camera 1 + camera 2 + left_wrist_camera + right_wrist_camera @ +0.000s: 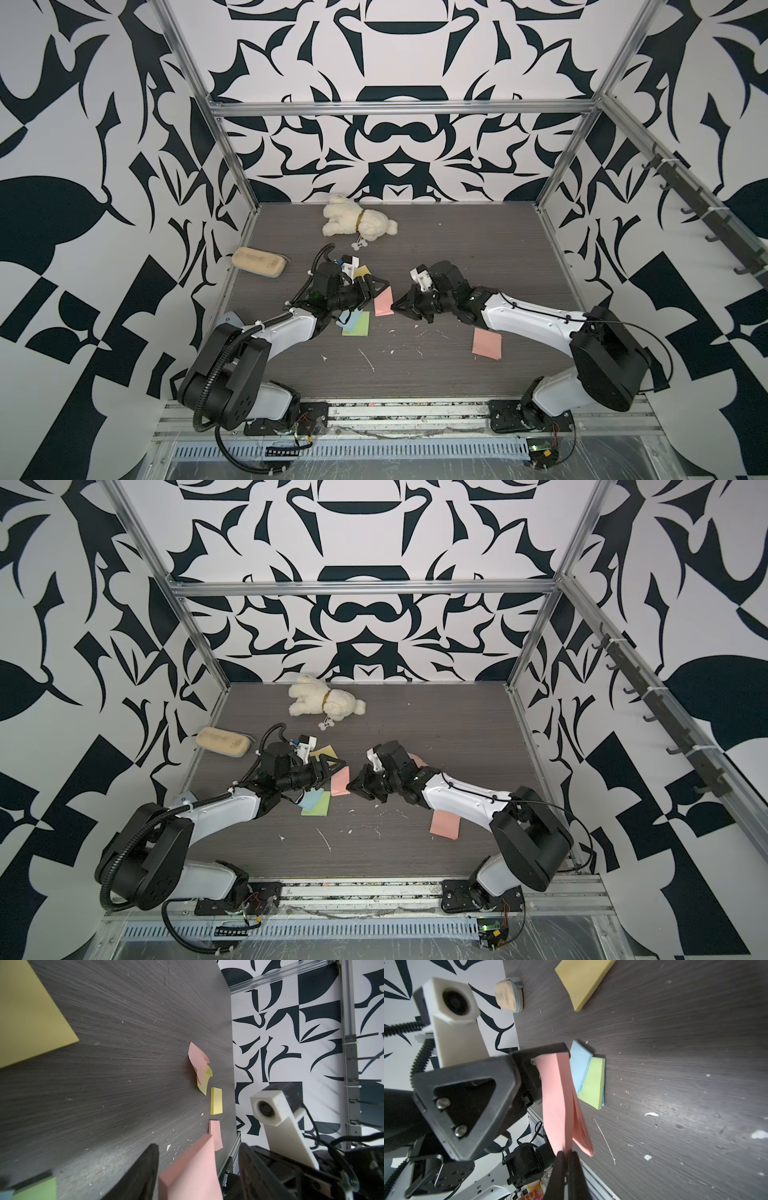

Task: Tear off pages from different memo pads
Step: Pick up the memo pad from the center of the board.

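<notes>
Between the two arms, above the middle of the counter [415, 374], the pink memo pad [383, 302] is held in the air. It does not lie flat but is lifted off the counter.

Hazards, as judged:
1. The right jaws are pressed together on the free edge of the top page [556, 1105]. The left jaws are spread, one on each side of the pad, and are not clamping it. With the pad unrestrained, a pull by the right arm [528, 318] would likely drag the whole pad instead of peeling one sheet.
2. The sheets under the pinched page fan apart in the right wrist view, so several may come away together.
3. A sharp or skewed pull may rip the page short of the glued edge.

Pose: the left arm [291, 328] and the right arm both reach inward from their bases at the near edge. The forearms run low over the counter and the wrists are rolled sideways. The jaw tips face each other closely, with the pad between them.
</notes>
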